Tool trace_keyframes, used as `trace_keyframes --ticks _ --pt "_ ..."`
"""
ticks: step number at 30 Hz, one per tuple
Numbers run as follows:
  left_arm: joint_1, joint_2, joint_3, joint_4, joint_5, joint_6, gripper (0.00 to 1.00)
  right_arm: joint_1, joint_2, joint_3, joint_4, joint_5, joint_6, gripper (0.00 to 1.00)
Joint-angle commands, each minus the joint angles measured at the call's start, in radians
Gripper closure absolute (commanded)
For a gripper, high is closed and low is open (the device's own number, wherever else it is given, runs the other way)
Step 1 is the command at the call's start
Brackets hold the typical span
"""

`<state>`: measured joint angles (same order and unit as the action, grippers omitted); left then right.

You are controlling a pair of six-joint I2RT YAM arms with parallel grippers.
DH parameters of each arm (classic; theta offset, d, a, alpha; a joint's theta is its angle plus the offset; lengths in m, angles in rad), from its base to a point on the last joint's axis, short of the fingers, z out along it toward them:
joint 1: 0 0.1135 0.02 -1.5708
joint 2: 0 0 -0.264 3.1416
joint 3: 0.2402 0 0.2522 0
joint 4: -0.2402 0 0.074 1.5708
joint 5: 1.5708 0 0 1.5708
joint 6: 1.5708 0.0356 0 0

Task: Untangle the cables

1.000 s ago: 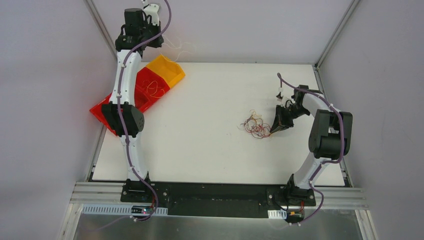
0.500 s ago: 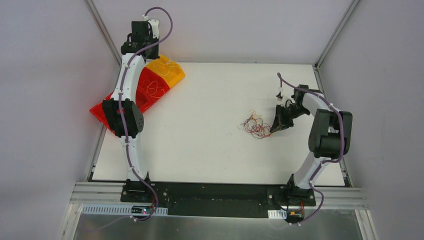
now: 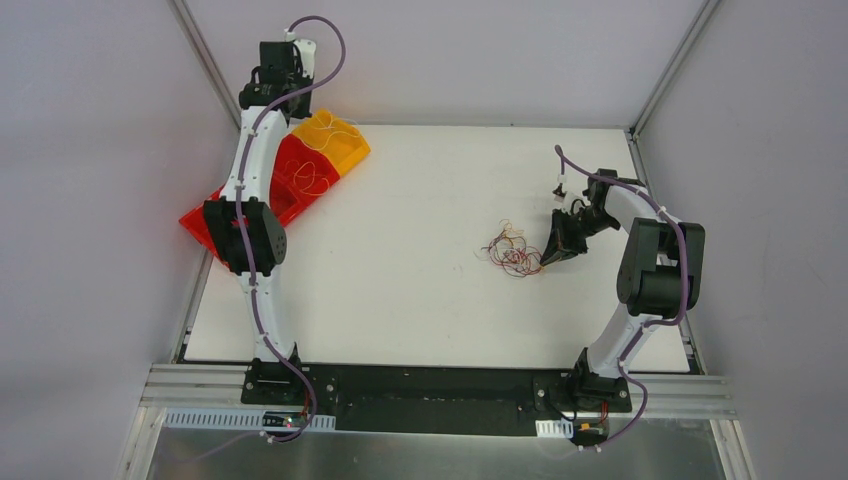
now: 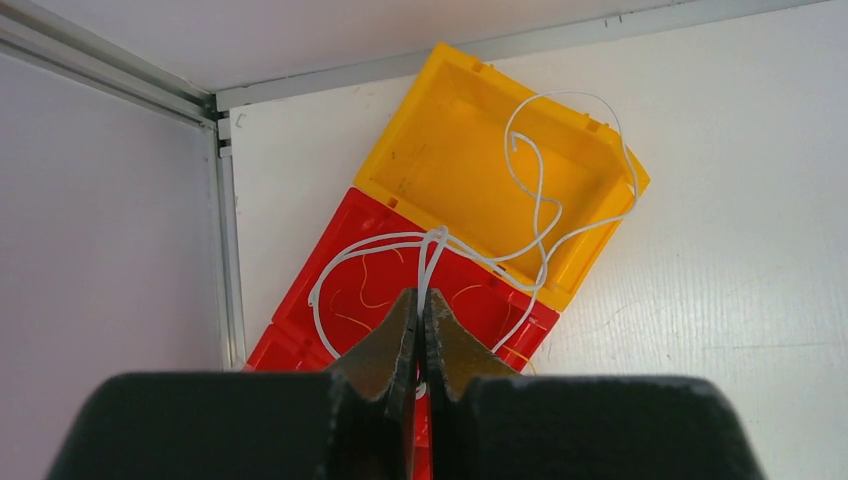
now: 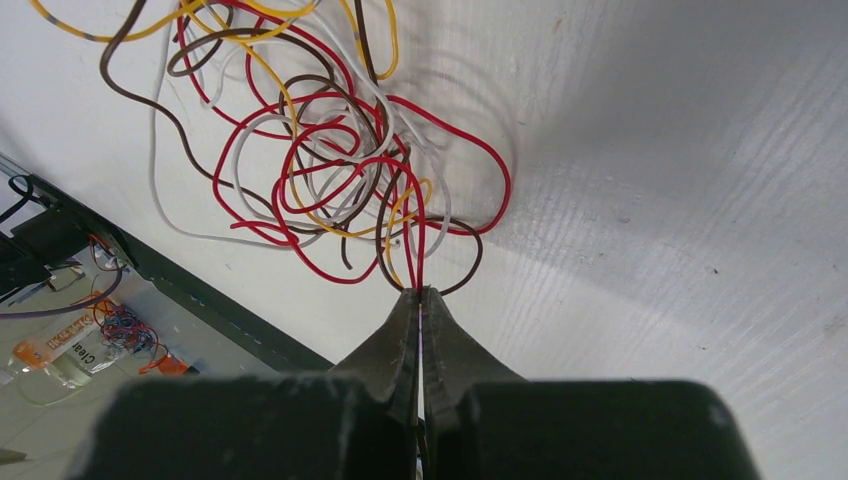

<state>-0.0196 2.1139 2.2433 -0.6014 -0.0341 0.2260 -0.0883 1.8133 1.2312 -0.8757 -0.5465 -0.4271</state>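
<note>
Two risks stand out. Nearest, at about 3 o'clock on the table, the right gripper anchors the tangle. A pull from here could drag the whole knot along rather than free one strand, since red, brown, yellow and white loops cross each other tightly. Farther off, at 11 o'clock, the white wire drapes from the left gripper across the yellow bin and the red bin. If released now it would likely straddle both, or a loop could snag on a bin wall.

Right fingers are pressed together, pinching a red strand, perhaps with others, at the tangle's 6 o'clock edge in the wrist view. Left fingers are likewise squeezed tight on a bend of the white wire, above the red bin's rim; its far loops lie in the yellow bin.
</note>
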Motion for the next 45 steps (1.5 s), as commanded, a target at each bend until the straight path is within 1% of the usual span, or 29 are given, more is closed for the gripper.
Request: trace_keyframes --ticks 1,3,11,16,19,24,27,30,33,36,40,42,45 --pt "0.014 -0.082 0.039 0.014 0.006 0.025 1.00 -0.005 0.002 0.030 -0.031 -0.005 0.011 1.00" --pt "0.040 -0.088 0.036 0.014 0.016 0.021 1.00 -0.005 0.004 0.031 -0.031 -0.004 0.014 1.00" --pt "0.041 -0.104 0.018 0.014 0.027 0.019 1.00 -0.005 0.003 0.034 -0.031 -0.001 0.017 1.00" --pt "0.041 -0.072 0.029 0.014 0.032 0.017 1.00 -0.005 0.008 0.034 -0.031 -0.006 0.020 1.00" --pt "0.042 -0.010 0.051 0.014 0.033 0.001 1.00 -0.005 0.016 0.038 -0.031 -0.008 0.025 1.00" --pt "0.028 0.165 0.171 0.014 0.033 -0.036 1.00 -0.005 0.018 0.059 -0.056 0.007 0.009 1.00" --pt "0.024 0.241 0.236 0.021 0.084 -0.051 1.00 -0.006 0.015 0.067 -0.076 0.022 -0.004 1.00" --pt "0.023 0.302 0.275 0.048 0.118 -0.074 1.00 -0.007 0.013 0.066 -0.089 0.030 -0.014 1.00" --pt "0.024 0.337 0.292 0.080 0.123 -0.051 1.00 -0.007 0.012 0.071 -0.102 0.039 -0.023 1.00" --pt "0.023 0.322 0.280 0.110 0.117 -0.056 1.00 -0.008 0.011 0.078 -0.112 0.048 -0.030 1.00" --pt "0.014 0.232 0.209 0.148 0.134 -0.043 1.00 -0.008 0.022 0.085 -0.109 0.036 -0.021 1.00" --pt "0.036 0.195 0.179 0.164 0.139 -0.020 1.00 -0.008 0.031 0.090 -0.108 0.028 -0.008 1.00" --pt "0.057 0.159 0.198 0.166 0.156 -0.046 1.00 -0.008 0.034 0.100 -0.103 0.024 0.000 1.00"
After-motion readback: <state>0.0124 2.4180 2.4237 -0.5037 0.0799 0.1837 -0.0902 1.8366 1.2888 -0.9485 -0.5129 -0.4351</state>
